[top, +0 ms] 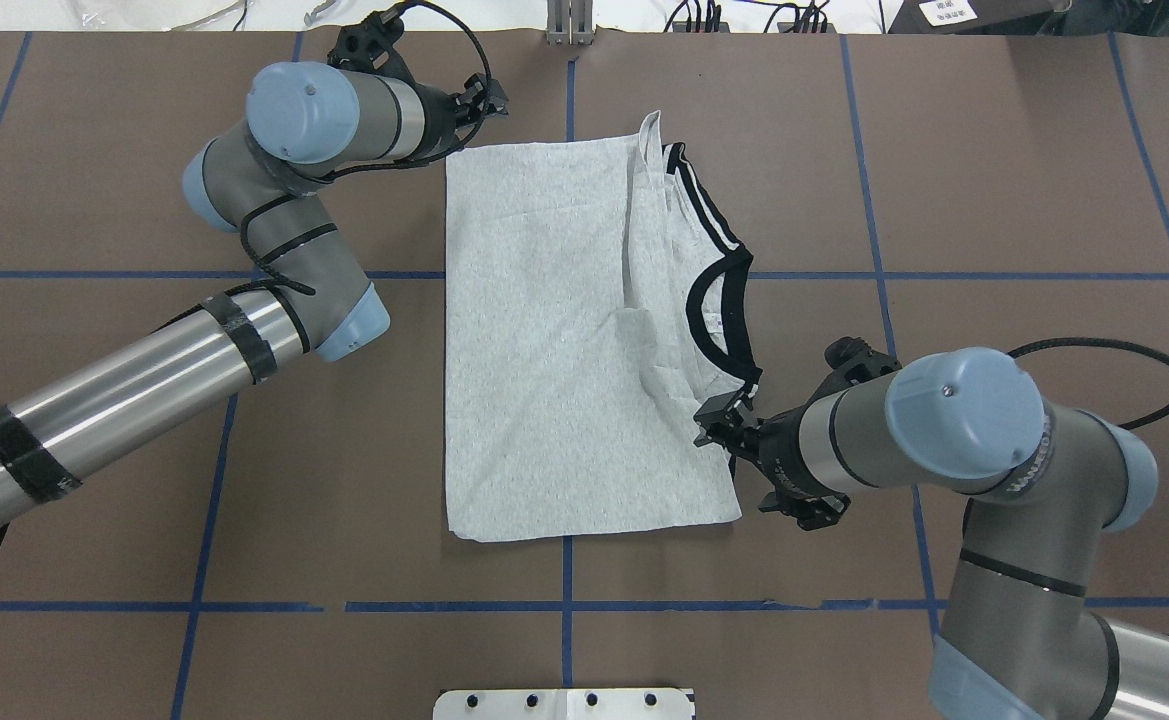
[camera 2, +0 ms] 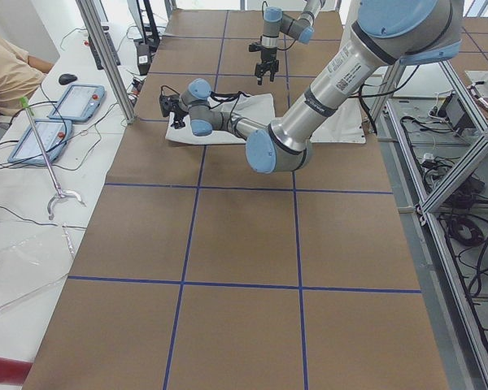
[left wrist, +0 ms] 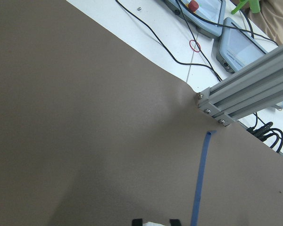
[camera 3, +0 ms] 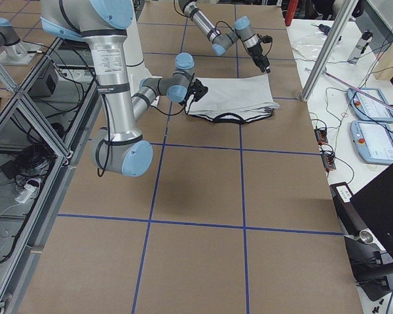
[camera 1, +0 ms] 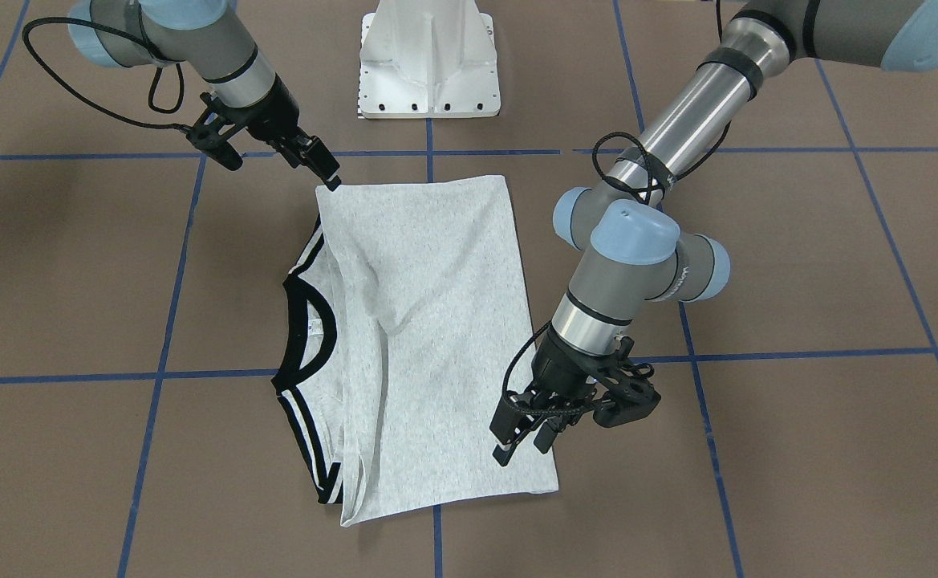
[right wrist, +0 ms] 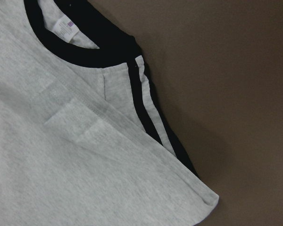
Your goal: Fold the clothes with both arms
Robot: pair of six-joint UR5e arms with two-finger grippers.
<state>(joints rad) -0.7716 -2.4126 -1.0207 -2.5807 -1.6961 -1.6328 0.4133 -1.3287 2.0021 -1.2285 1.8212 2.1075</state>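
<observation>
You see the folded grey T-shirt lying flat in the middle of the table, nearer your edge than the robot's. The left gripper hovers over its corner on your side, fingers parted. The right gripper sits at the diagonal corner, and its fingers are wide open.

counted one t-shirt, with one black collar and two shoulder stripe pairs. logged two arms, left arm and right arm, plus two grippers, left gripper and right gripper. also noted one white pedestal base, two pendants, one person partly in view.
</observation>
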